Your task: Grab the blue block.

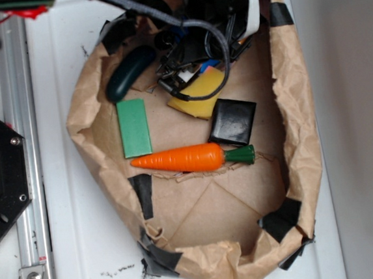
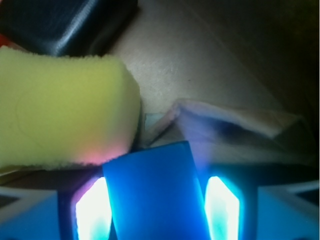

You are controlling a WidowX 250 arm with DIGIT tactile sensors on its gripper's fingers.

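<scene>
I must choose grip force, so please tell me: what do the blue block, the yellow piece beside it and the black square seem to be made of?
The blue block: smooth and even, probably painted wood or plastic. The yellow piece: likely sponge foam, given its fine porous texture and soft rounded edges. The black square: glossy, reflecting light, perhaps lacquered wood or plastic. The gripper stands on both sides of the blue block.

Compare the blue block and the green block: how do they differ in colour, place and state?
The blue block is bright blue; the green block is green. The blue block sits between the fingers of the gripper, beside the yellow sponge; the green block lies free on the brown paper, just above the carrot. Both are flat, smooth rectangles.
</scene>
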